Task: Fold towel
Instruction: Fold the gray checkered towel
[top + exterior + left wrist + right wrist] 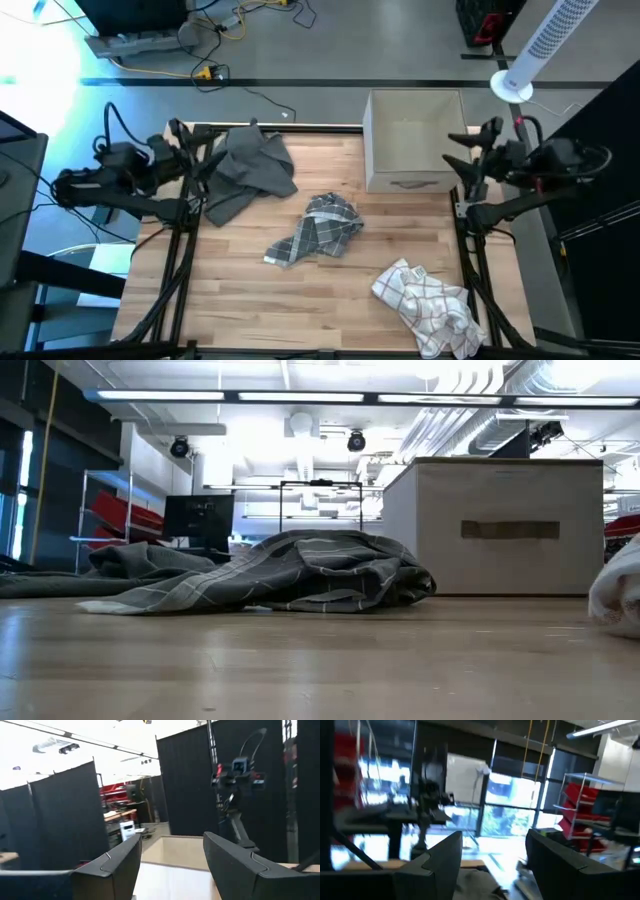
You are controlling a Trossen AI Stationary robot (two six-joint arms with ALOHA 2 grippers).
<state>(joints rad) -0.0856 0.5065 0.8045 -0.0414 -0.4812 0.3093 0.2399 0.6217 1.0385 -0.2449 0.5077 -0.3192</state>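
Three crumpled towels lie on the wooden table. A plain dark grey one (245,170) sits at the far left. A grey checked one (318,230) (290,572) lies bunched in the middle. A white one with thin dark checks (430,305) is heaped at the near right. My left gripper (190,160) (172,865) hangs open above the table's far left edge, beside the dark grey towel. My right gripper (470,160) (492,865) hangs open above the far right edge. Neither touches any cloth.
A beige box (413,140) (505,525) with a handle slot stands at the far right of the table. Bare wood (250,300) spans the near left. The arms' black frame rails (180,270) run along both side edges.
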